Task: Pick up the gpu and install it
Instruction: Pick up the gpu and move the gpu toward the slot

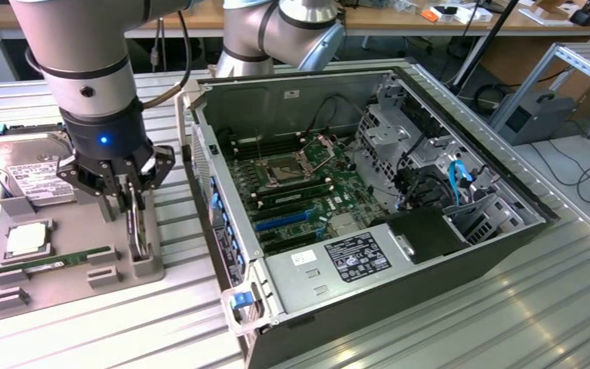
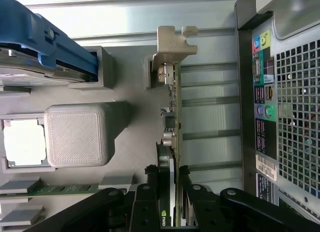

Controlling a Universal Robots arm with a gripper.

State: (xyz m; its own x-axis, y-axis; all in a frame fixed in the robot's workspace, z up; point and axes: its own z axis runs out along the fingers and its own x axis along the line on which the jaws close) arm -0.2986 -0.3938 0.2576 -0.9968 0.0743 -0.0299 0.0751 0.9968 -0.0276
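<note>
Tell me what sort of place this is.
Probably a robotics lab set up for computer assembly: a robot arm beside an open computer case on a slatted metal table, a grey parts tray, workbenches behind.

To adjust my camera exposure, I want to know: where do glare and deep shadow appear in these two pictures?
Exterior view: strong glare on the ribbed metal table; the inside of the computer case sits in shade. Wrist view: the white chip is washed out, and the end effector around the gpu is dark, almost a silhouette.
</note>
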